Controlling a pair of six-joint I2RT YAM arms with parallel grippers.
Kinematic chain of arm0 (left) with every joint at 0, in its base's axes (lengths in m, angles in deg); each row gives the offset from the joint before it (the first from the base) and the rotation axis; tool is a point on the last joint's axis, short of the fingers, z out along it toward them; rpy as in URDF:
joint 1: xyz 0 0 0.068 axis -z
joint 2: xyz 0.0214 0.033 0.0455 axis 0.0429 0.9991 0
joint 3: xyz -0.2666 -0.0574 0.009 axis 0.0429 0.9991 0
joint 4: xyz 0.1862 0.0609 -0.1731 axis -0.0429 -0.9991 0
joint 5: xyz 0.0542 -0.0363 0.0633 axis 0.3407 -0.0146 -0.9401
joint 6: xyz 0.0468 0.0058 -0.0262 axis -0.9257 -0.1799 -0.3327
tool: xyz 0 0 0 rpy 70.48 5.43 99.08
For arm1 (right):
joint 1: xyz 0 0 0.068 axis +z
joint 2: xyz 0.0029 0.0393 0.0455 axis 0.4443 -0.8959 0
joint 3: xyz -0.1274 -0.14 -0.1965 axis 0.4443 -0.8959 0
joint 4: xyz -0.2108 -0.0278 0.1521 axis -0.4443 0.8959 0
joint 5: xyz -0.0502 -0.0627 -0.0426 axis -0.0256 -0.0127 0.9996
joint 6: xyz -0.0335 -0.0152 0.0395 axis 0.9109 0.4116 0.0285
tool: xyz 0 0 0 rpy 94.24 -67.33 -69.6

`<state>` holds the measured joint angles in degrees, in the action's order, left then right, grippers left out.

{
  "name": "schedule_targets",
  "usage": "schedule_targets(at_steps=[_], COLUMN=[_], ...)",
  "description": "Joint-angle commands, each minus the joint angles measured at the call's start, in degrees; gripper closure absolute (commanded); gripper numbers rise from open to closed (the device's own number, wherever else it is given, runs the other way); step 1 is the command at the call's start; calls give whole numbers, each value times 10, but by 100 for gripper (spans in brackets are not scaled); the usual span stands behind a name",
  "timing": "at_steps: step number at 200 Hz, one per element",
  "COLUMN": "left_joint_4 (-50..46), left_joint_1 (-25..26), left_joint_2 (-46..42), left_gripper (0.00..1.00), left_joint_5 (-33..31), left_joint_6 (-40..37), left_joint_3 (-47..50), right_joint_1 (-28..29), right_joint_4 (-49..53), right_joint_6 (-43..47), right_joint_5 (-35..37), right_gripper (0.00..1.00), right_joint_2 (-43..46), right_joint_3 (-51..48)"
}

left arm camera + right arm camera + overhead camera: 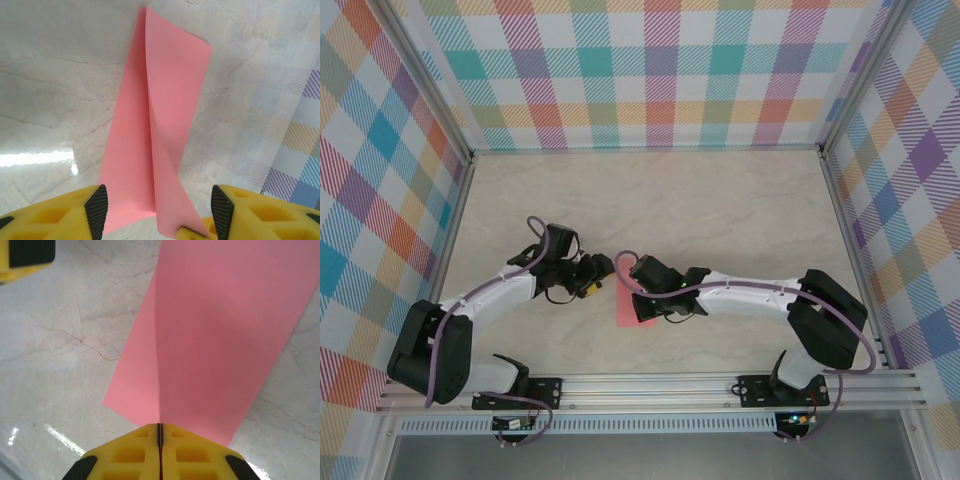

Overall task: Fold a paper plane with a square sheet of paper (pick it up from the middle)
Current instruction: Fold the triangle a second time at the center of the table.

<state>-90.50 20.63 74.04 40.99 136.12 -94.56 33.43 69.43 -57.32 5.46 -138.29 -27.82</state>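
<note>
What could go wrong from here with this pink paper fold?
1. The right tool alone pinches the paper plane, at its crease. The left tool stands open beside it, so the sheet might swing or slip.
2. One half looks lifted off the table, so the fold may spring open.
3. If the left tool shuts away from the crease, it could press in a stray wrinkle.
</note>
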Motion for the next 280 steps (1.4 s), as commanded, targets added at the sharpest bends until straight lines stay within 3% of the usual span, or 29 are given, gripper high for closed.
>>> schedule_targets(at_steps=[1,36,64,87,158,215,280], left_joint_4=[2,76,83,58,47,29,8], left_joint_1=[7,23,49,61,64,64,64], left_joint_2=[-12,20,65,96,150,155,163], left_gripper=[37,26,26,36,90,100,100], left_joint_5=[-2,28,24,10,21,24,26], left_joint_6=[26,104,134,143,158,155,139], left_joint_3=[17,10,-22,-39,-60,-65,-81], right_joint_1=[-11,-18,-19,-19,-19,-18,-19], right_joint_4=[-66,-75,-85,-90,-66,-40,-32], right_joint_6=[17,28,26,28,45,58,61], right_joint_5=[-76,-85,-87,-85,-85,-86,-86], right_gripper=[93,93,93,93,84,74,78], right_joint_2=[33,40,39,40,49,33,11], right_joint_3=[-24,-38,-44,-48,-37,-1,19])
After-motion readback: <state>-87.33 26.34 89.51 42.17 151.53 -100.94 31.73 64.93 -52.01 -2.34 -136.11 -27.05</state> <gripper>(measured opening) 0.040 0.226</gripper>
